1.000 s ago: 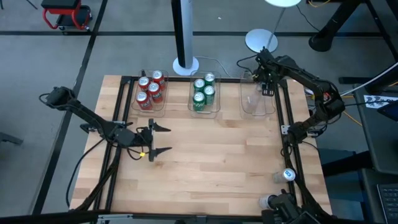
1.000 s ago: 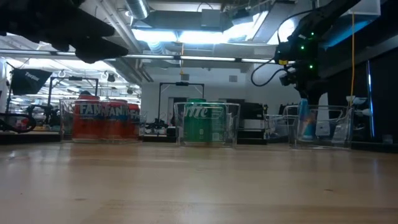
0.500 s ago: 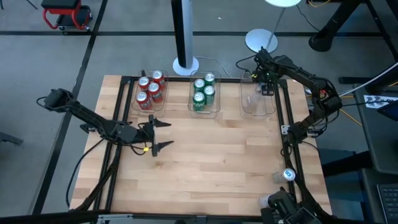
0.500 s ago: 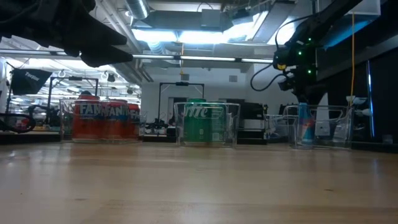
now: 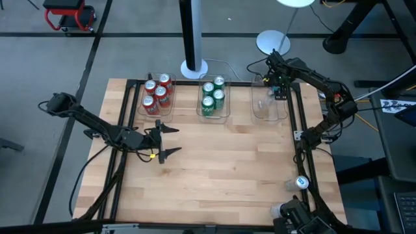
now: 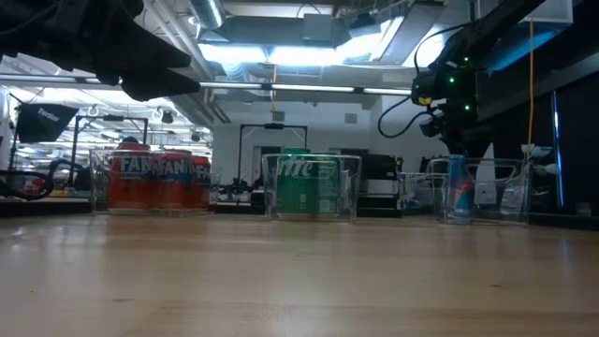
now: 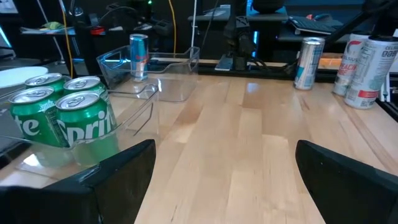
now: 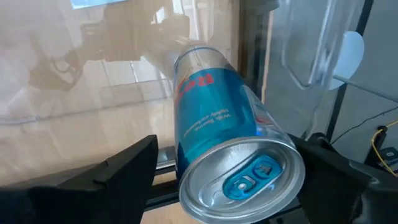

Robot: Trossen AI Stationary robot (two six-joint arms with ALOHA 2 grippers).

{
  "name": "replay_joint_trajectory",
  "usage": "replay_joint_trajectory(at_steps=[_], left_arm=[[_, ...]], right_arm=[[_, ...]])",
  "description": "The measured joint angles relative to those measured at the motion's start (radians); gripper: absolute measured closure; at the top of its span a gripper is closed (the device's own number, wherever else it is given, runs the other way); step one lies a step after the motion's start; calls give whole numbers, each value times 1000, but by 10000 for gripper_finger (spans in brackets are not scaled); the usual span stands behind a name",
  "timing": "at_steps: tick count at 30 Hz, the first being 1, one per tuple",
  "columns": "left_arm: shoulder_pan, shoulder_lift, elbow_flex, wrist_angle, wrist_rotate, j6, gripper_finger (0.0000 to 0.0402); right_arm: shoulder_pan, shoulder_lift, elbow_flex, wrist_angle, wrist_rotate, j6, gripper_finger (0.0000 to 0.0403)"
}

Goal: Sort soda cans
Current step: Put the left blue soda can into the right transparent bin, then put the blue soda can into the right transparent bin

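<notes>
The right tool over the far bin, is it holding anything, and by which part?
Nothing is held: the right tool stands open around the top of the blue can in the bin.

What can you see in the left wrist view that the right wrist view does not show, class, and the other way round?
Only the left wrist view shows the green cans in their bin, the open left gripper and more cans at the table's edge. Only the right wrist view shows the blue can's silver top, between the open right gripper's fingers. Both show the blue can in the clear bin.
</notes>
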Motion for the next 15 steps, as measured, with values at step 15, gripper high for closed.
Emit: replay_joint_trajectory(at_steps=[15], left_arm=[[0, 0, 0, 0, 0, -5, 27]], right_arm=[[1, 0, 112, -88, -1, -10, 70]])
